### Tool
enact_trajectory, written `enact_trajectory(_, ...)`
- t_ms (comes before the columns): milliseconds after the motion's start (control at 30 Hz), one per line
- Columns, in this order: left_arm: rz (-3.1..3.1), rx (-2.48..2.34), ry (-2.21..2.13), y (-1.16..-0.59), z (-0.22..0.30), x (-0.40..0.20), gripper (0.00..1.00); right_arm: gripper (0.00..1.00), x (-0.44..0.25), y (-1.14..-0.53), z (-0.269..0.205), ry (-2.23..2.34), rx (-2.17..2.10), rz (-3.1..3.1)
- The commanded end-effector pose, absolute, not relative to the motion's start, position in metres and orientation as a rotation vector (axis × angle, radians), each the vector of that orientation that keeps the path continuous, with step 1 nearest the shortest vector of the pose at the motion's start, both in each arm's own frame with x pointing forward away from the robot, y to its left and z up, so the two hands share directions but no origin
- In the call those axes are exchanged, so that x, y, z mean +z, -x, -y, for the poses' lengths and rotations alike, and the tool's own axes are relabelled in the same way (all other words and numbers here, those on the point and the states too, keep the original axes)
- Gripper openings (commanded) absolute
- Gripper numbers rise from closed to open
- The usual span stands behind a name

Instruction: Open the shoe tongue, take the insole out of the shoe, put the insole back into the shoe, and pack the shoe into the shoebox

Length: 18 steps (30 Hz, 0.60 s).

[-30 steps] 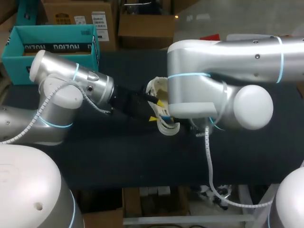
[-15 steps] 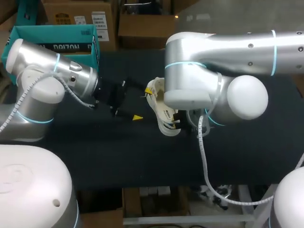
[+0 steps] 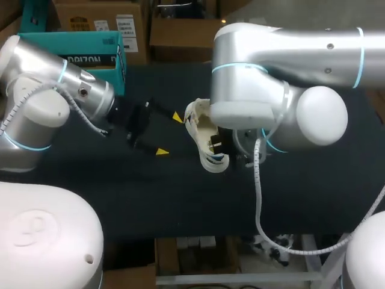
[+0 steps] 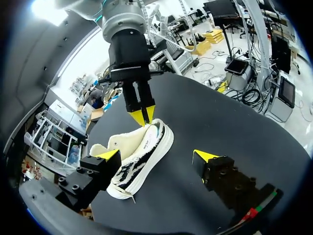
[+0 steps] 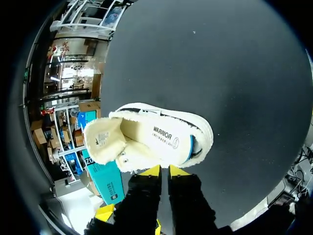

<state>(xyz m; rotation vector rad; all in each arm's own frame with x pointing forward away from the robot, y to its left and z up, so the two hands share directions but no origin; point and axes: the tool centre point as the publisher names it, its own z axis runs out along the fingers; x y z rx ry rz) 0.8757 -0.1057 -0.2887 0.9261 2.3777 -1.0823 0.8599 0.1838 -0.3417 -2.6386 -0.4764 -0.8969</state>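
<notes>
Fleece-lined white sneaker (image 3: 207, 144) is seen sole-down near the middle of the black table (image 3: 150, 198). Its tongue (image 5: 100, 139) is folded out forward and the printed insole (image 5: 164, 134) lies inside, its heel end still raised. The right gripper (image 5: 165, 171) is set at a slant on the sneaker's side wall at the rim of the opening, its jaws drawn narrow with the wall pinched between them. The left gripper (image 3: 169, 135) is held just beside the sneaker, apart from it, with its jaws spread wide and nothing carried. The teal shoebox (image 3: 72, 51) stands at the table's far left corner, behind the left arm.

With the tongue open and the insole's heel end raised, pressing the insole down into place is judged to be the step in hand. Whether it has already been out once cannot be told.

For that step, the right pinch should be kept firm so that the sneaker is neither tipped nor dragged. The left jaws should be narrowed before the opening is entered, and entry is best made away from the right fingers at the heel end. The insole should then be pressed down along the sneaker's length, not sideways, so that it is not creased against the lining or caught on the tongue.
</notes>
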Motion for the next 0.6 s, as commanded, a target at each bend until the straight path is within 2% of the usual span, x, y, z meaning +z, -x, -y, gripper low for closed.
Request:
enact_trajectory(33, -2.400, -1.081, -0.945, -0.881, 0.107, -0.287, 1.00, 0.00, -0.363, -0.879, -0.189, 2.592, -0.824, 0.531)
enact_trajectory(133, -2.400, -1.081, -0.945, -0.881, 0.107, -0.287, 1.00, 0.00, -0.372, -0.884, -0.188, 2.587, -0.805, 0.541)
enact_trajectory(233, -2.550, -1.036, -0.729, -0.895, 0.098, -0.279, 1.00, 0.00, -0.380, -0.889, -0.185, 2.588, -0.793, 0.542)
enact_trajectory(367, -2.784, -0.459, -0.146, -0.919, 0.091, -0.279, 1.00, 0.00, -0.388, -0.892, -0.181, 2.590, -0.782, 0.541)
enact_trajectory(600, -2.784, -0.459, -0.146, -0.919, 0.091, -0.279, 1.00, 0.00, -0.396, -0.894, -0.177, 2.600, -0.769, 0.544)
